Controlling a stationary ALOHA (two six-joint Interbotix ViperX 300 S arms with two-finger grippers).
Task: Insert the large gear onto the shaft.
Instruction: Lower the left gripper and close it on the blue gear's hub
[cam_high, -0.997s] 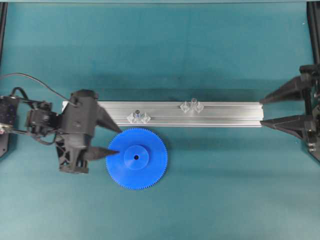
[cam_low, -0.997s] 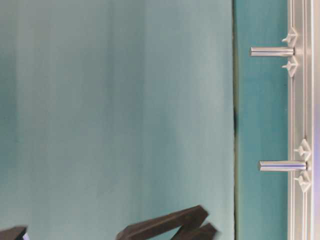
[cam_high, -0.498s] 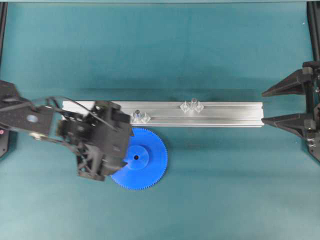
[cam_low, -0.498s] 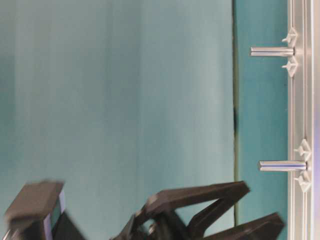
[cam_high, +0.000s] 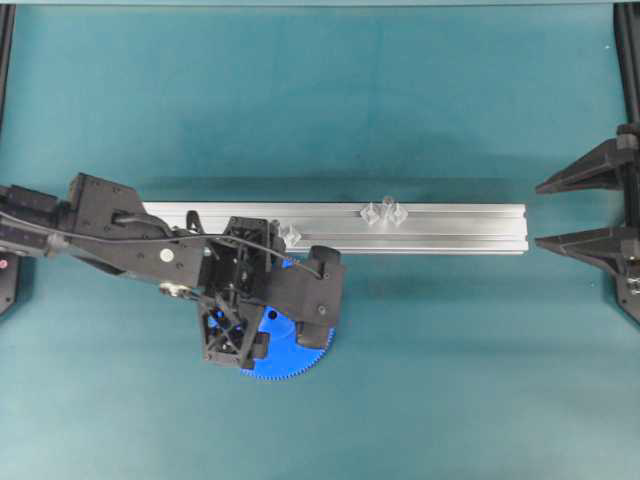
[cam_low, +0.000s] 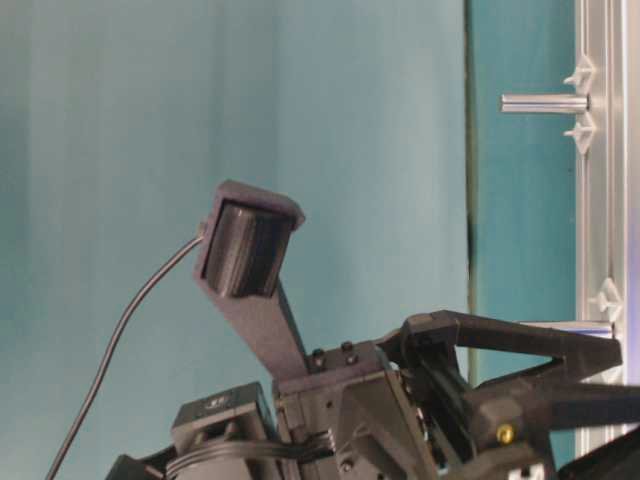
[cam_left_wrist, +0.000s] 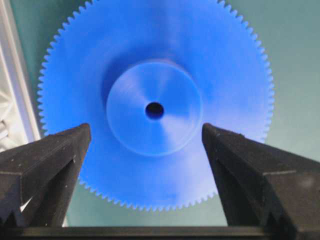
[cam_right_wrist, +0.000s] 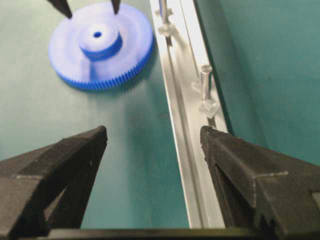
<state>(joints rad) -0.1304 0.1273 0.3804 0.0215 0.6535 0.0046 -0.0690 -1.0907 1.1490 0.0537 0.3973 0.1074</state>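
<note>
Now large gear (cam_left_wrist: 155, 107) flat on table, hub & hole up.

A flat tabletop (cam_high: 420, 90) covered in plain teal matting is being shown from above, evenly lit, with soft shadows being cast beside a long silver aluminium rail (cam_high: 450, 228) lying across its middle. Dark vertical frame bars (cam_high: 628, 60) are being seen at the side edges.

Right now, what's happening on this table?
The left gripper hangs open above the big blue toothed plastic gear, one finger on either side of its raised hub, not gripping. The gear lies flat on the teal table beside the aluminium rail carrying two thin silvery shafts. The right gripper waits open, well away.
</note>
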